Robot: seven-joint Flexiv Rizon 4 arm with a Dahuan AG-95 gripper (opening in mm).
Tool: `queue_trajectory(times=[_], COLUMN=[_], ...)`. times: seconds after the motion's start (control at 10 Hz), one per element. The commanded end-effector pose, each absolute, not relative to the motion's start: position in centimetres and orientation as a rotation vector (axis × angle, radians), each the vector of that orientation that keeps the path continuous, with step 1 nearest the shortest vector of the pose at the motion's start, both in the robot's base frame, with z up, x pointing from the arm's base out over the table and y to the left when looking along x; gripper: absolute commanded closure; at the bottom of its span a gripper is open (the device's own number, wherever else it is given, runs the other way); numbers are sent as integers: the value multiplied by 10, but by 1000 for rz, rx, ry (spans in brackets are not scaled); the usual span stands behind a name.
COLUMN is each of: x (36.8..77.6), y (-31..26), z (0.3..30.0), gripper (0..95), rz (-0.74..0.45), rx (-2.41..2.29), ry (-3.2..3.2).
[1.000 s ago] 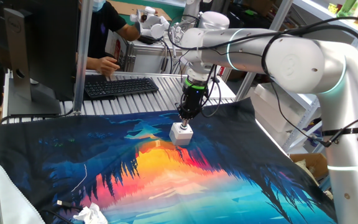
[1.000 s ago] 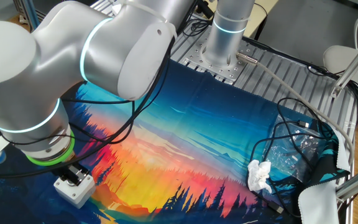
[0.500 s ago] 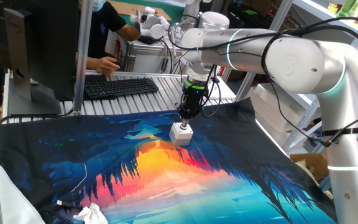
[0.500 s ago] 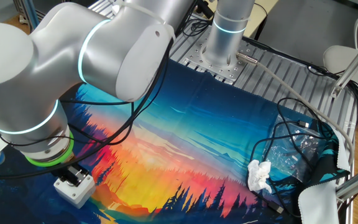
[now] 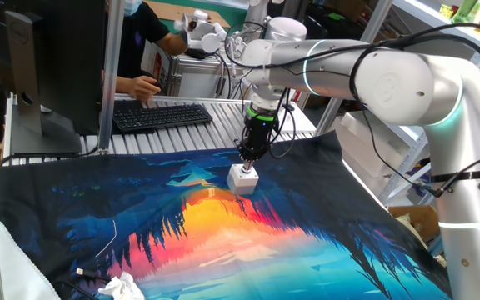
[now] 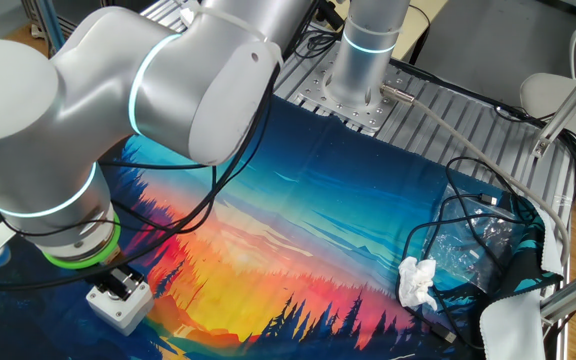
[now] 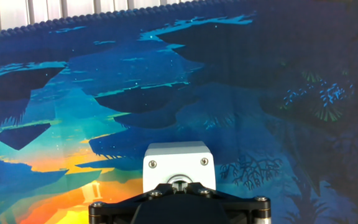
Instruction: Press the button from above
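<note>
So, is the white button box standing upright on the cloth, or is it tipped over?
Upright. The button box sits flat on the printed cloth, its screwed top face turned up toward the hand directly above it.

A printed cloth [image 5: 223, 225] with a blue, orange and teal landscape covered the tabletop [image 5: 215, 108]. A black keyboard [image 5: 161, 116] lay on the slatted metal surface behind the cloth, with a person's hand [image 5: 147, 86] just above it. A dark monitor [image 5: 52, 58] stood at the left. Crumpled white tissue [image 6: 417, 283] lay on the cloth beside a bundle of black cables [image 6: 478, 225]. A white cloth [image 6: 513, 325] lay nearby.
</note>
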State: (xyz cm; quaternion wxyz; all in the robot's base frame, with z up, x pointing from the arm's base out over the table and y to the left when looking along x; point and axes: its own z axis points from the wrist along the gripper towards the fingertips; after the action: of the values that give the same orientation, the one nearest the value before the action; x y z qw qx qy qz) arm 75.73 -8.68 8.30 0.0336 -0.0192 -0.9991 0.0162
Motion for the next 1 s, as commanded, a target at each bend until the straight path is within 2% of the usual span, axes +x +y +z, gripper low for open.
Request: queue_trajectory(times=[0.1, 1.0], x=[757, 757], y=[-87, -92], z=[78, 93], gripper=[950, 950], rz=[47, 40], rx=[-59, -61], ry=[-3078, -3074])
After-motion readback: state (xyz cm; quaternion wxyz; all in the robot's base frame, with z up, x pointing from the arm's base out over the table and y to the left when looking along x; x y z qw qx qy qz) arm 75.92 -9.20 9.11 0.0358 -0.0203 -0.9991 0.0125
